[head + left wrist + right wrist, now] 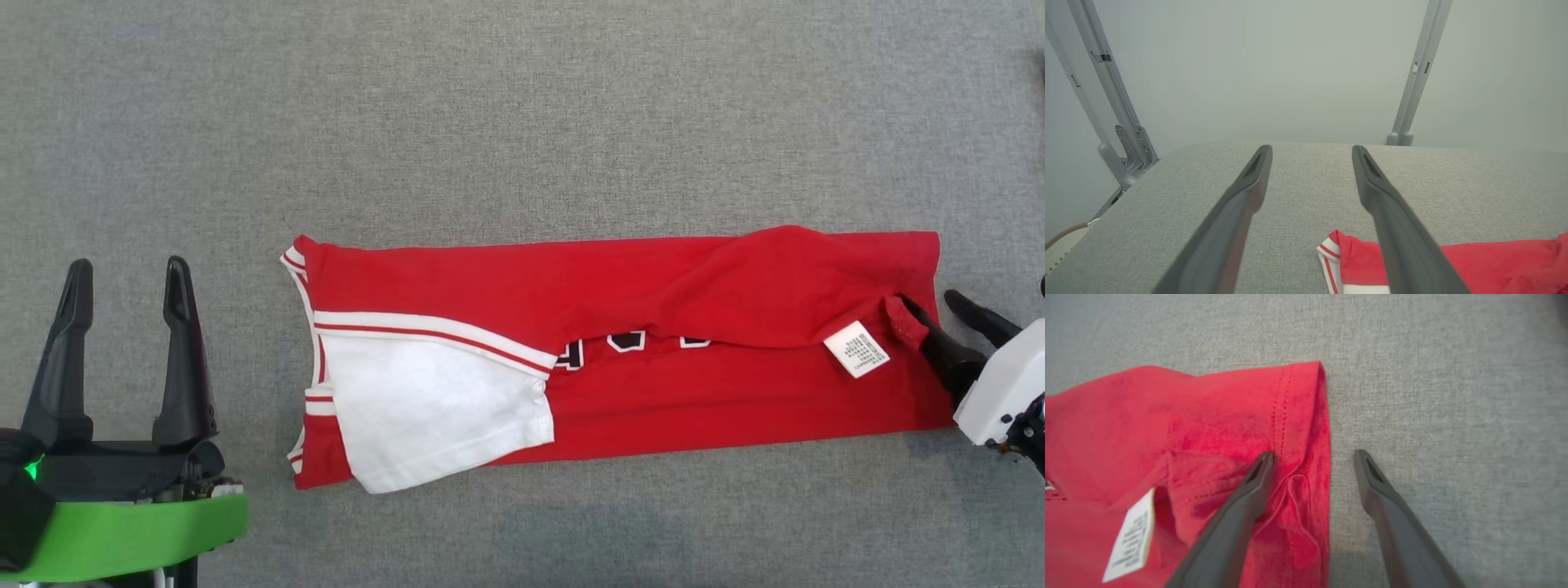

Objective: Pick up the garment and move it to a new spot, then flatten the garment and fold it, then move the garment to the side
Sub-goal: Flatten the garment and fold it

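A red garment [653, 294] with white trim and a white sleeve [424, 408] lies in a long folded strip across the grey surface. Its white care label [856, 349] shows near the right end. My right gripper [931, 304] stands open at the garment's right hem [1306, 428], one finger over the red cloth [1257, 477], the other over bare grey surface [1372, 477]. My left gripper [126, 282] is open at the lower left, clear of the cloth; the garment's collar end [1347, 257] lies just beyond its fingers [1253, 179].
The grey fabric-covered table [522, 122] stretches wide around the garment. At its far edge in the left wrist view stand grey metal frame posts [1412, 81] and a pale wall.
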### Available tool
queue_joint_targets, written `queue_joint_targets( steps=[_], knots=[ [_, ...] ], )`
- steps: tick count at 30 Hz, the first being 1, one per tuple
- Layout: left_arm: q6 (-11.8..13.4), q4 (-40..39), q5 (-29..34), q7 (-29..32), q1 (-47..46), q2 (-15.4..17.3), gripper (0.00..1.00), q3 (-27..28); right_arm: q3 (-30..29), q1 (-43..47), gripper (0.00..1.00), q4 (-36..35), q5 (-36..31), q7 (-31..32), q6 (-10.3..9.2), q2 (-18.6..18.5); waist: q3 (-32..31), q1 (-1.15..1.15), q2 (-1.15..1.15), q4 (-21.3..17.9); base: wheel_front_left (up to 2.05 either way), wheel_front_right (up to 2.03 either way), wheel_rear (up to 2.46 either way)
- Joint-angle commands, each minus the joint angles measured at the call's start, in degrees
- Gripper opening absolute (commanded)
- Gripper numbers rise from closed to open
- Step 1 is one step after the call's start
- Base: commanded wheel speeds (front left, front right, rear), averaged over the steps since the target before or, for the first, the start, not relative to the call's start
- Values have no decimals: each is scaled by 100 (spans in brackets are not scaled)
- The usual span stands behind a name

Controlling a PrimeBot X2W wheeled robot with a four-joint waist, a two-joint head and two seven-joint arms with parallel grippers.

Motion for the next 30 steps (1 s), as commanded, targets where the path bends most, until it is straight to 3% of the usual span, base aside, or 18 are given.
queue_joint_targets(
  steps=[1, 4, 5, 6, 7, 10, 14, 21, 26, 30],
  knots=[
    [-10, 51, 41, -52, -29, -66, 100, -21, 247, 113, 100, 156, 121, 353, 15, 139, -60, 0, 0, 55, 0, 0, 0],
    [-24, 142, 70, -90, 19, -113, 100, -47, 378, 243, 100, 177, 409, 944, 18, 155, -142, 0, 0, 104, 0, 0, 0],
    [-26, 178, 69, -107, 45, -129, 100, -47, 396, 257, 80, 141, 463, 1086, 21, 121, -166, 0, 0, 116, 0, 0, 0],
    [-23, 211, 42, -110, 84, -147, 100, -37, 372, 256, 32, 111, 501, 1204, 21, 75, -190, 0, 0, 125, 0, 0, 0],
    [-32, 238, 20, -122, 114, -153, 100, -32, 334, 245, 0, 75, 549, 1306, 20, 18, -211, 0, 0, 131, 0, 0, 0],
    [-52, 296, -6, -136, 156, -168, 100, -36, 162, 187, 0, 35, 606, 1468, 17, -129, -262, 0, 0, 142, 0, 0, 0],
    [-144, 450, -50, -159, 234, -255, 100, -90, -560, -87, 0, 163, 477, 1637, -5, -548, -374, 0, 0, 168, 0, 0, 0],
    [-527, 934, -218, -213, 413, -464, 100, -333, -1778, -291, 0, 219, 101, 2087, 1, -878, -708, 0, 0, 279, 0, 0, 0],
    [-753, 1454, -454, -225, 661, -566, 100, -335, -1714, -224, 0, -744, 483, 2716, 6, -305, -1115, 0, 0, 309, 0, 0, 0],
    [-879, 1722, -486, -251, 782, -671, 100, -308, -1051, 6, 0, -1658, 586, 3170, 7, 431, -1347, 0, 0, 313, 0, 0, 0]
  ],
)
